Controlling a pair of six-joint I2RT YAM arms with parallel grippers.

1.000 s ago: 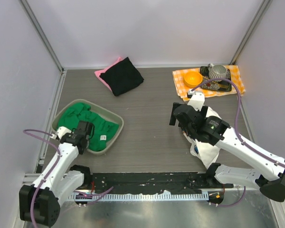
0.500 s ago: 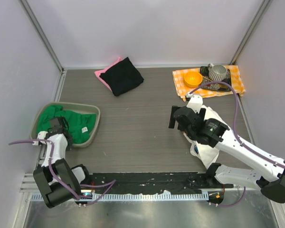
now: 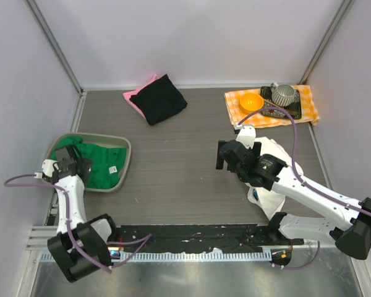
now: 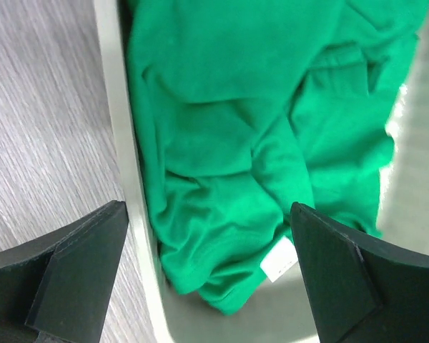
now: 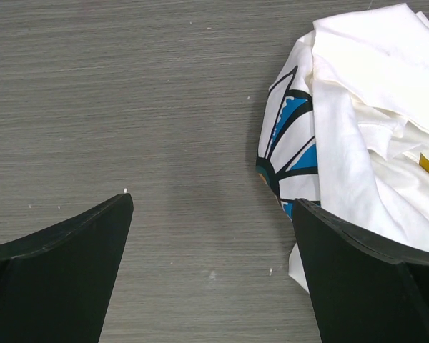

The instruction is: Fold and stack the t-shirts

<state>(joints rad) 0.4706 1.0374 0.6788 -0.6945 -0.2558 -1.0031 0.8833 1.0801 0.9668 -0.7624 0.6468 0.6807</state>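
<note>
Listing the contents of the table, item by item.

Green t-shirt (image 3: 102,164): crumpled, unfolded, lying inside a shallow grey tray (image 3: 94,135) at the left edge of the table. A small white label shows on its near side.

Left gripper (image 3: 74,164): low over the tray's left side. Jaws spread wide and holding nothing. In the wrist view one finger stands outside the tray's rim and the other over the green cloth. Whether either touches cannot be told.

White t-shirt (image 3: 269,199) with a blue daisy print: rumpled heap near the right edge, partly under the right arm.

Right gripper (image 3: 226,156): over bare table just beside the white t-shirt, on its left. Jaws spread, empty.

Black t-shirt (image 3: 162,99): folded, lying on a pink t-shirt (image 3: 133,98), whose edge shows along its left. Both sit near the far edge, left of centre.

Checked cloth (image 3: 235,102), orange and white: far right corner, carrying an orange bowl (image 3: 251,101) and a grey cup (image 3: 284,94).
</note>
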